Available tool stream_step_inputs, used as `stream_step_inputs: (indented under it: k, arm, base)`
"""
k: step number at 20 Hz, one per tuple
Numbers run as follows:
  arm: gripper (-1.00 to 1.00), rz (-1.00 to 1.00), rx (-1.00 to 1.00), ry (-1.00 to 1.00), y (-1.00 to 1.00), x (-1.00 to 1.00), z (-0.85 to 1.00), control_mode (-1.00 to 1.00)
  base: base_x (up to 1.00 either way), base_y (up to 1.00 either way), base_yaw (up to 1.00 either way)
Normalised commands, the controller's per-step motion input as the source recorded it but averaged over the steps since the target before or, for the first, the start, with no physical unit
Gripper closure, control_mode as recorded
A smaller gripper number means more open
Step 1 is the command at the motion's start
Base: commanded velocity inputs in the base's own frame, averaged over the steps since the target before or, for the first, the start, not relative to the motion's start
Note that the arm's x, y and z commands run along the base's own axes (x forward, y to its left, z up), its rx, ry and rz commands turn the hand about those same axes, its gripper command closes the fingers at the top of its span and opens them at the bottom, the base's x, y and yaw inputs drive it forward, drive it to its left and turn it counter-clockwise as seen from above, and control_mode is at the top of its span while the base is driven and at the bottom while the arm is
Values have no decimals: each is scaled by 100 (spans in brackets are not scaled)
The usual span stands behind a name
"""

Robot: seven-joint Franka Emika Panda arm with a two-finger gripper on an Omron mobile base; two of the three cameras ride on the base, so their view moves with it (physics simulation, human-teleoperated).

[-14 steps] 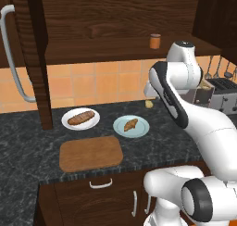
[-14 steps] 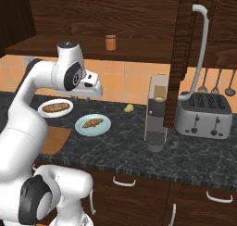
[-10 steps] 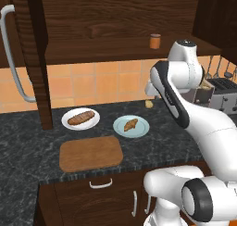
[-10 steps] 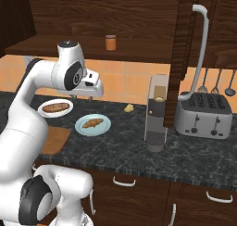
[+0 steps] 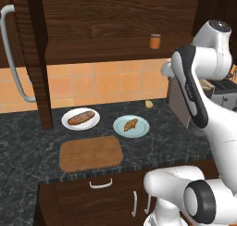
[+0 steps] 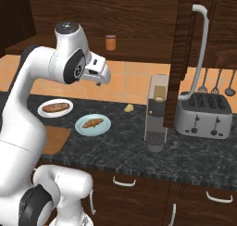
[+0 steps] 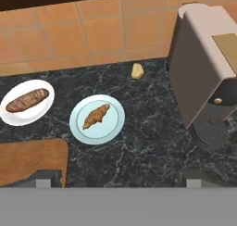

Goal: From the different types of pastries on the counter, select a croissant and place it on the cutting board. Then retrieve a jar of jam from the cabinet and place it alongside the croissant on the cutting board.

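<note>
Counter [image 5: 28, 141] dark speckled stone, orange tile behind; fingers [image 7: 115, 176] spread wide, holding nothing.

Counter [image 5: 28, 151] bears cutting board [image 5: 90, 153]; two plates [image 5: 80, 119].

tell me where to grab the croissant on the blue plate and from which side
Grip the croissant across its thick middle, coming straight down from above. It lies flat and diagonal on the pale-blue plate, so turn the open gripper to close across its short width; the pointed ends taper and would probably slip.

Two plates [image 7: 97, 120] [image 7: 27, 108], two pastries [image 7: 96, 116] [image 7: 28, 100], one cutting board [image 7: 30, 161], one jar [image 5: 155, 41].
</note>
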Motion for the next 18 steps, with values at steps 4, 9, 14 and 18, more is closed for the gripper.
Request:
stream_step_inputs:
  k: [4,9,14,18]
  arm:
    - [-100,-13,7,-48,1,0,21,-100]
    - [-100,-7,0,-32,40,30,13,-100]
    - [-100,-3,0,-5,31,19,81,-100]
    - [-100,0,0,1,-25,20,97,-100]
  base:
    - [0,0,0]
    - [0,0,0]
    - [0,0,0]
    - [0,0,0]
